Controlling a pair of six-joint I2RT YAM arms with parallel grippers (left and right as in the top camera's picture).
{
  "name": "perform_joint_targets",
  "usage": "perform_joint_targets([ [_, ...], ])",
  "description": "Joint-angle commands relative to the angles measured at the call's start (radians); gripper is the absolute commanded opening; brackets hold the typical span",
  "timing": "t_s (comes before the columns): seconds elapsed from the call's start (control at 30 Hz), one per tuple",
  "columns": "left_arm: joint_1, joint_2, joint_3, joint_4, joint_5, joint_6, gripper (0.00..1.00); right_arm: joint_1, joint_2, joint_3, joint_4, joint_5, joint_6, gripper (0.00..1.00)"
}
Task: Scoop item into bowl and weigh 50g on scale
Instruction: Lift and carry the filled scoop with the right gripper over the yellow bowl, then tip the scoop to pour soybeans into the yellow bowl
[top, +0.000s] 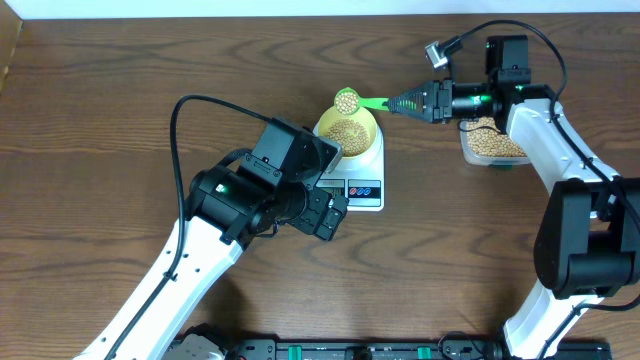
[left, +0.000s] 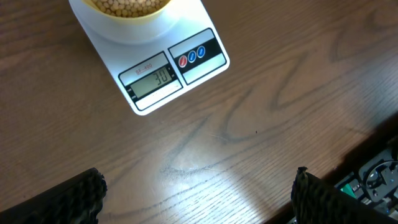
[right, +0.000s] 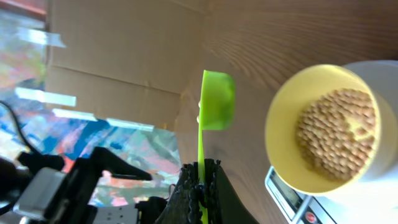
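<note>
scale (left: 99, 37) display (left: 152, 79), digits apparently 30

Worktop (top: 100, 150): brown, with darker wavy wood grain.
Scale (left: 115, 59): white body. The display (left: 152, 81) is pale grey-green with dark digits. A black strip carries the buttons (left: 192, 56), one red and two blue.
Bowl (right: 283, 124): pale yellow.
Beans (right: 339, 140): tan-beige, both in the bowl and in the clear tub (top: 466, 150).
Scoop (right: 217, 99): bright green.
Left end effector (left: 196, 208): black fingers (left: 68, 202) with a fine ribbed pattern.
Right end effector (right: 202, 186): black, same ribbing.
Left arm (top: 180, 270) and right arm (top: 540, 130): white links, black joint housings, each with a small green light.
</note>
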Motion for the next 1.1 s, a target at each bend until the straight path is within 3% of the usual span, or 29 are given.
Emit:
perform_joint_targets([
  [0.0, 0.004, -0.002, -0.002, 0.001, 0.008, -0.001, 0.98, 0.014, 0.011, 0.004, -0.056, 0.084, -0.094, 0.01],
  [0.37, 0.004, -0.002, -0.002, 0.001, 0.008, -0.001, 0.98, 0.073, 0.006, 0.004, -0.097, 0.226, -0.165, 0.01],
  [0.83, 0.004, -0.002, -0.002, 0.001, 0.008, -0.001, 0.98, 0.130, -0.033, 0.156, -0.363, 0.533, -0.372, 0.01],
  [1.07, 0.004, -0.002, -0.002, 0.001, 0.008, -0.001, 0.98, 0.146, -0.033, 0.203, -0.396, 0.577, -0.390, 0.01],
])
